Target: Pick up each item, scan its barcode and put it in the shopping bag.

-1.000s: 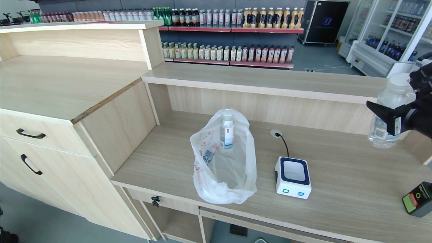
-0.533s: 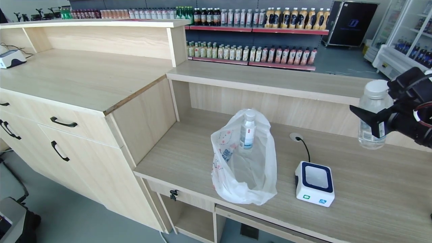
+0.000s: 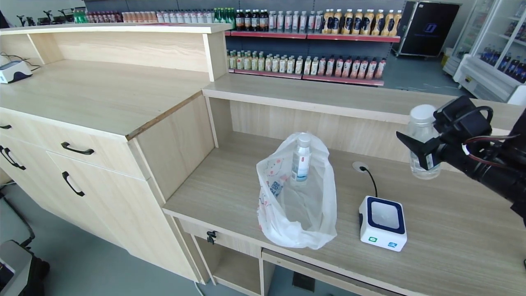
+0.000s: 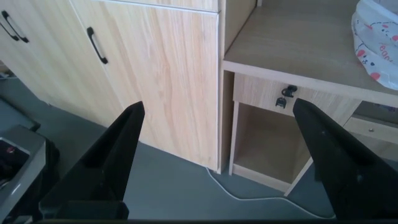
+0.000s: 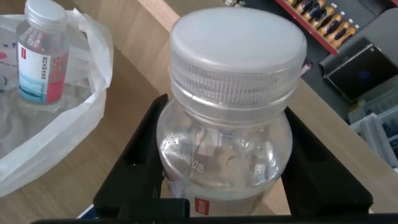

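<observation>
Counter top [image 3: 452, 238]: bare wood at lower right of frame, beside scanner [image 3: 383, 222]. Space above scanner face open. Shopping bag [image 3: 296, 205] just left of it, mouth up, small bottle [image 3: 301, 158] against far side. Right gripper [image 3: 423, 153] clamping clear bottle [image 3: 416, 131] occupies air at right-centre. Ledge [image 3: 320, 96] walls the rear, cabinet panel [image 3: 176, 139] the left.

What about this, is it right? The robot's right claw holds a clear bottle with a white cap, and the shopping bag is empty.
Not quite. The shopping bag is not empty: a small bottle stands inside it, as the right wrist view shows. The rest holds: the right gripper holds a clear bottle with a white cap.
</observation>
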